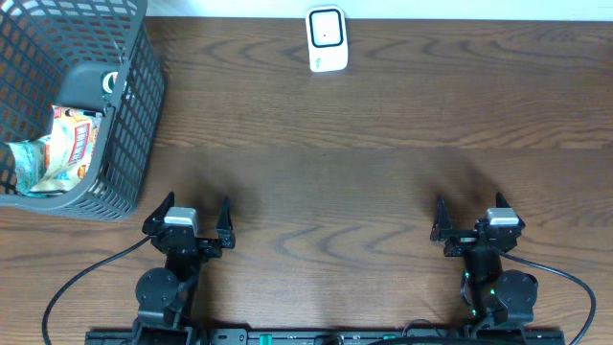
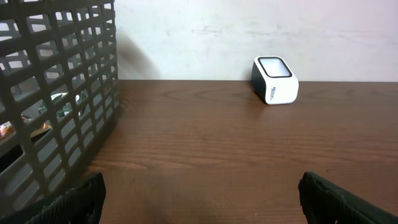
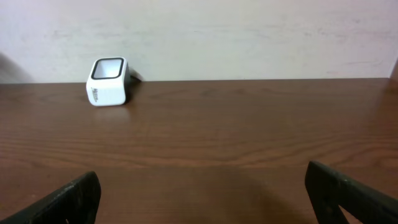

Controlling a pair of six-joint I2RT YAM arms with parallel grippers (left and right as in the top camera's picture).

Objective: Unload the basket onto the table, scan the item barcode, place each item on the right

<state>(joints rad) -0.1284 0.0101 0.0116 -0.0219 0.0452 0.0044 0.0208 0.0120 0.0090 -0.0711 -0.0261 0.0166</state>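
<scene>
The pack (image 1: 73, 144) to scan lies inside the basket (image 1: 137, 115), at the far left of the table (image 1: 335, 163). It is yellow and white with some red on it, and it has writing, but the writing is too blurry to read. I cannot see a barcode on it. A second, paler pack (image 1: 29, 165) lies just beside it. Behind them in the basket sits a dark thing (image 1: 84, 86) with a round white spot, and I cannot tell what it is. The basket is grey with lots of square holes, and its left and top parts run out of the view. From the left wrist, only shiny bits show through the holes. The scanner (image 1: 327, 39) is white with a pale, dark-rimmed window in its face. It stands at the far edge of the table, against the pale wall (image 2: 249, 31), well apart from the basket. It has small grey writing on its side that is too tiny to read. The left gripper (image 1: 198, 203) and the right gripper (image 1: 468, 203) sit at the near edge, far from the packs. Both have their jaws spread wide and hold nothing. In the wrist views only the dark fingertips (image 2: 78, 200) (image 3: 62, 200) show in the bottom corners.
</scene>
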